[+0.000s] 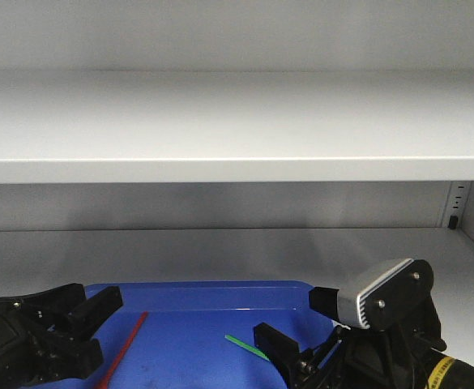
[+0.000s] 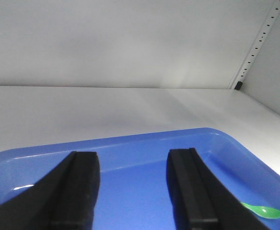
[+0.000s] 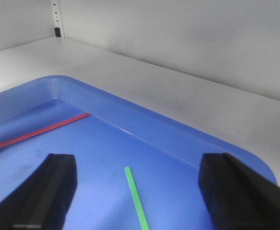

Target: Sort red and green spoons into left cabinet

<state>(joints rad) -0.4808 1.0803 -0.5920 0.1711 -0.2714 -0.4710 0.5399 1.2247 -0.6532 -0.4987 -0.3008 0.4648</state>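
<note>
The red spoon (image 1: 123,348) and the green spoon (image 1: 246,347) lie apart in the blue tray (image 1: 220,293) on the cabinet's lower shelf (image 1: 220,247). In the right wrist view the green handle (image 3: 136,197) lies between the open fingers and the red spoon (image 3: 39,132) lies further left. In the left wrist view the green spoon's bowl (image 2: 264,211) shows at the right; the red spoon is hidden there. My left gripper (image 1: 91,328) is open and empty over the tray's left part. My right gripper (image 1: 281,352) is open over the green spoon.
An upper grey shelf (image 1: 237,121) overhangs the tray. The cabinet's back wall (image 1: 220,204) is close behind, with a slotted upright (image 1: 457,203) at the right. Bare shelf surface (image 2: 82,110) lies beyond the tray.
</note>
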